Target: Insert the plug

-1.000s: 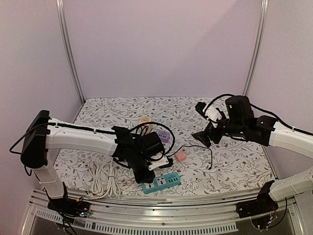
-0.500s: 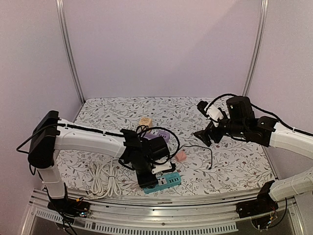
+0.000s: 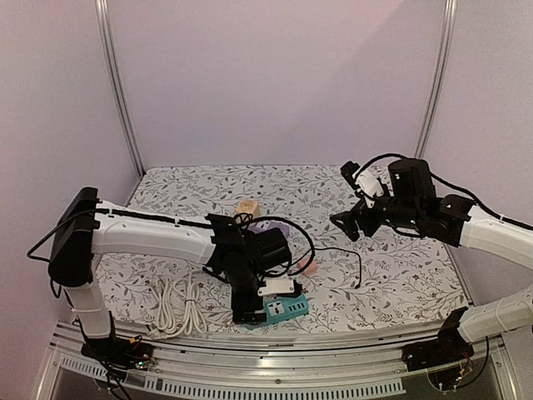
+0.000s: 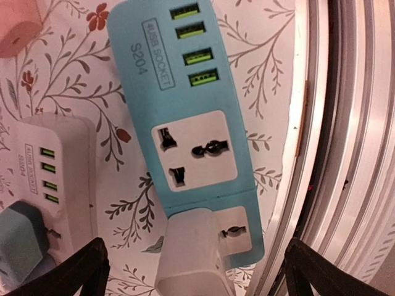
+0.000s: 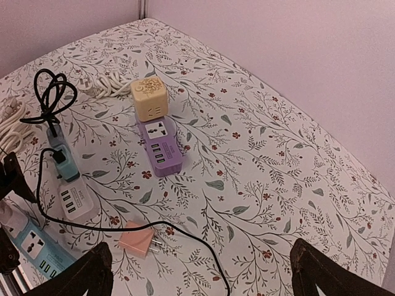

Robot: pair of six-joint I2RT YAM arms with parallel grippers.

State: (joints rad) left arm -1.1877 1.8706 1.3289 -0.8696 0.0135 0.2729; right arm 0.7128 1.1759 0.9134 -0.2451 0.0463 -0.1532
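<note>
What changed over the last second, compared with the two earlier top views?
The left gripper opened, leaving the white plug on the end socket of the teal power strip; its jaws now stand open around it. The right gripper rose slightly. The strip, pink plug and coiled white cable stayed put.

place: lab test cell | cues: plain walls (image 3: 275, 75), aluminium posts (image 3: 118, 83), floral-clothed table (image 3: 400, 283)
</note>
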